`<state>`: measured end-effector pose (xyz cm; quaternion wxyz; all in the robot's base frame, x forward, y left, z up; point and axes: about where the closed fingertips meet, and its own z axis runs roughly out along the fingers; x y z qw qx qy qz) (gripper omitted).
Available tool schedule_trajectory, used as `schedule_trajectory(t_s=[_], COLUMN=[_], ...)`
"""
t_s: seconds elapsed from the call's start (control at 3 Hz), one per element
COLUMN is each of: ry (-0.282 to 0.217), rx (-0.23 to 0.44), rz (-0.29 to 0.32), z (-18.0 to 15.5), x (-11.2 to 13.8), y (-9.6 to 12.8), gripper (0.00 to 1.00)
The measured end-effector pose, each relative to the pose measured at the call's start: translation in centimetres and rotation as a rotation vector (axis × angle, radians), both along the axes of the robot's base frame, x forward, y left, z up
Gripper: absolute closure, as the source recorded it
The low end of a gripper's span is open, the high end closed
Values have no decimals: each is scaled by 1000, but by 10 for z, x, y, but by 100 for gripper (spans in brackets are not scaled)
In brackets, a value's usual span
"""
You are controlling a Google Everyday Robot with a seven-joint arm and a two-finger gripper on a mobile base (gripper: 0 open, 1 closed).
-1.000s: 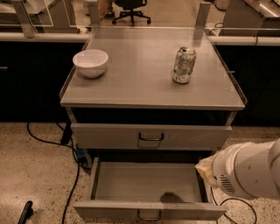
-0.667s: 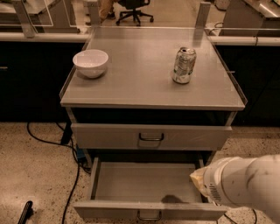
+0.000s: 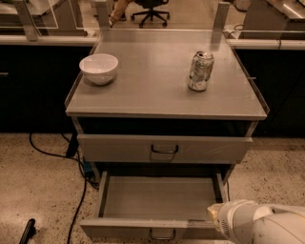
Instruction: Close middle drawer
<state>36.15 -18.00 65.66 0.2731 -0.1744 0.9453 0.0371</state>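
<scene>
Lower now than a second ago, the arm (image 3: 259, 224) has sunk toward the bottom right corner of the frame, and its pale tip has dropped from over the tray's right side to the front right corner of the middle drawer (image 3: 157, 198). The jaws are at that leading end, at the lower right of the frame, right by the drawer's front corner. They are shut, though whether they hold anything thin cannot be told, and it is not clear whether they touch the panel. Behind the tip, the arm's bulky white body runs off the right and bottom edges.

The middle drawer stands pulled far out at the bottom centre of the frame, about as far as before, with its shallow grey tray showing bare. Its low front panel runs along the bottom edge, with a small dark loop handle (image 3: 162, 234) at its middle.

Above it, the upper drawer (image 3: 119, 148) sits only slightly out, and a dark gap shows between it and the worktop (image 3: 152, 95).

A white bowl (image 3: 98, 68) stands on the worktop's left side and a dented can (image 3: 200, 71) stands upright on its right side, well apart.

At the lower left, a black cable (image 3: 78, 200) trails over the speckled floor (image 3: 33, 186). An office chair (image 3: 151, 9) stands at the top centre.
</scene>
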Motion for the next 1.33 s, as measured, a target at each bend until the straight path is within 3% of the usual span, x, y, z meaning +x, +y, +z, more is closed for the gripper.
schedule_trajectory(t_s=[0.33, 1.0, 1.33], ry=[27, 139, 131], rx=[76, 175, 160], rz=[-92, -204, -191], z=[-32, -89, -85], x=[-1, -3, -4], y=[-4, -4, -2], gripper=[100, 100, 100])
